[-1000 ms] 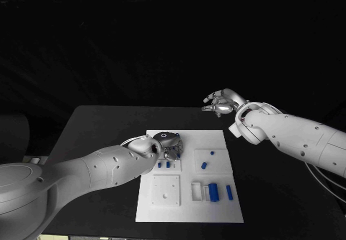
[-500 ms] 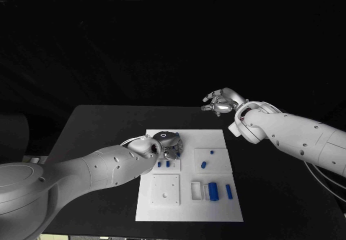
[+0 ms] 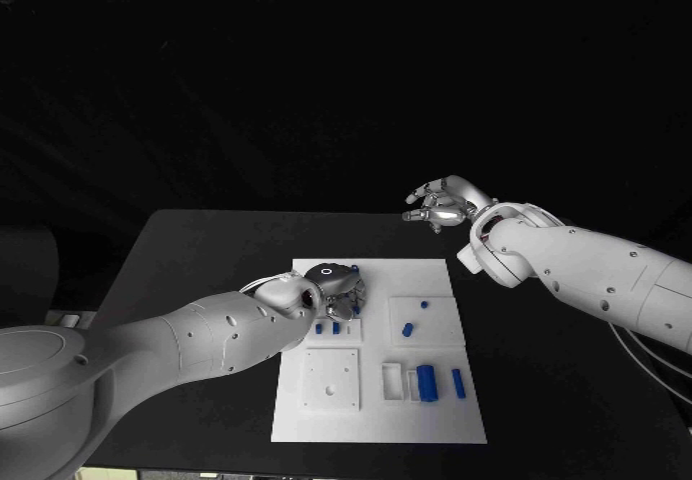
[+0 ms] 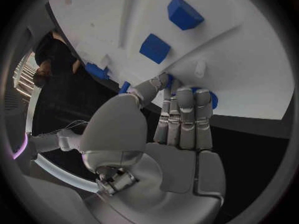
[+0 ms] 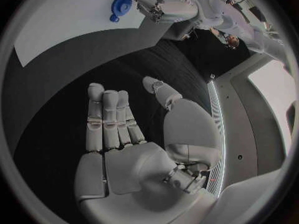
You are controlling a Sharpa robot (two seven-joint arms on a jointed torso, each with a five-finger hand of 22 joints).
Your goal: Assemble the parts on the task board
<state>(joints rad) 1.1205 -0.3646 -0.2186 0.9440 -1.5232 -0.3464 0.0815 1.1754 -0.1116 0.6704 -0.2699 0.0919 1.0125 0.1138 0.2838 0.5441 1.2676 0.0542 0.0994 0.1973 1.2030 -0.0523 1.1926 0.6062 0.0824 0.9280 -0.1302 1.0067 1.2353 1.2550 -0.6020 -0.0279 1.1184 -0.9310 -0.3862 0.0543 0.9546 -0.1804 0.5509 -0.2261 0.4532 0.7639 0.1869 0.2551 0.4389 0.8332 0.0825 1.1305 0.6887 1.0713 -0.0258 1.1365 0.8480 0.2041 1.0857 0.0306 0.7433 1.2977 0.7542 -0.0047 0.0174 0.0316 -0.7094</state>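
Task board, a white plate, lies in the middle of the black table. Left hand is down over the board's far left portion, fingers pointing toward the surface. In the left wrist view the same left hand has its fingers straight and close together, tips at the board's edge beside a small blue part that peeks out from behind them; the thumb angles in toward the same spot. Whether the part is actually pinched, I cannot tell: the fingertips hide the contact. Two more blue parts sit on a raised white block of the board just beyond the fingers. From the head view: a pair of short blue parts lies just near the left hand; two small blue pieces rest on the square raised block on the board's right; a thicker blue cylinder and a slim blue piece lie side by side nearer the robot, next to a white open frame. Right hand hangs above the table's far edge, well apart from the board, fingers loosely curled, holding nothing. The right wrist view shows that right hand with palm exposed, fingers extended, empty.
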